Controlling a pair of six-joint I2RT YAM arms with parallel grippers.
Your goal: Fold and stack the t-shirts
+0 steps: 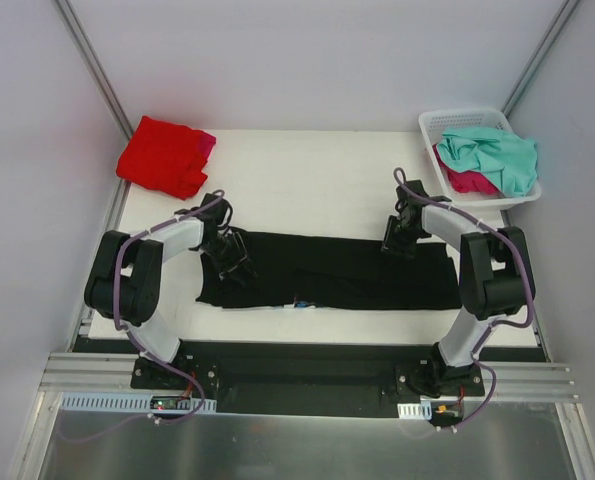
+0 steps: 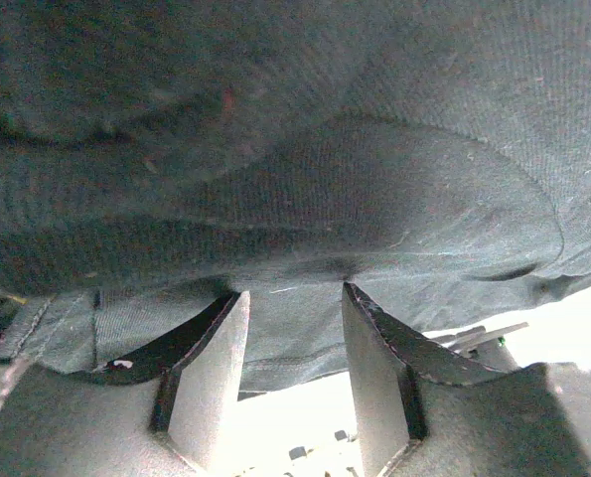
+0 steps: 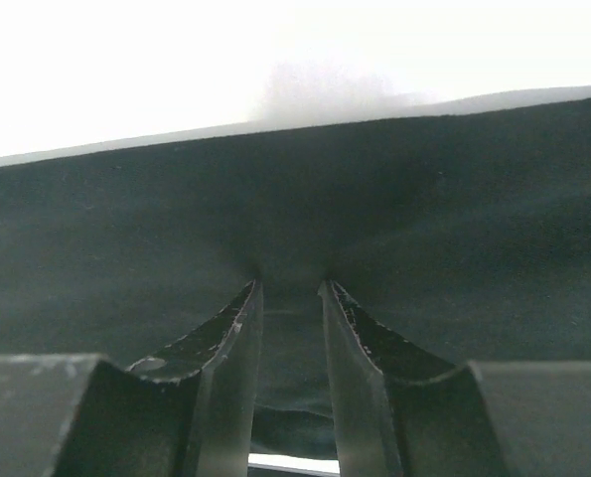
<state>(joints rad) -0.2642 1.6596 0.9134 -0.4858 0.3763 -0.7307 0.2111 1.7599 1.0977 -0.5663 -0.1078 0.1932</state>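
Note:
The black t-shirt lies spread as a long strip across the white table. My left gripper stands on its left end. In the left wrist view the left gripper has its jaws apart, tips pushed into the black cloth, with a hem running between them. My right gripper is at the strip's far edge near the right end. In the right wrist view the right gripper shows a narrower gap, with black cloth puckered at the tips. A folded red t-shirt lies at the far left.
A white lattice basket stands at the far right corner, holding a teal-mint t-shirt over a pink one. A magenta edge peeks from under the red shirt. Grey walls close in on both sides.

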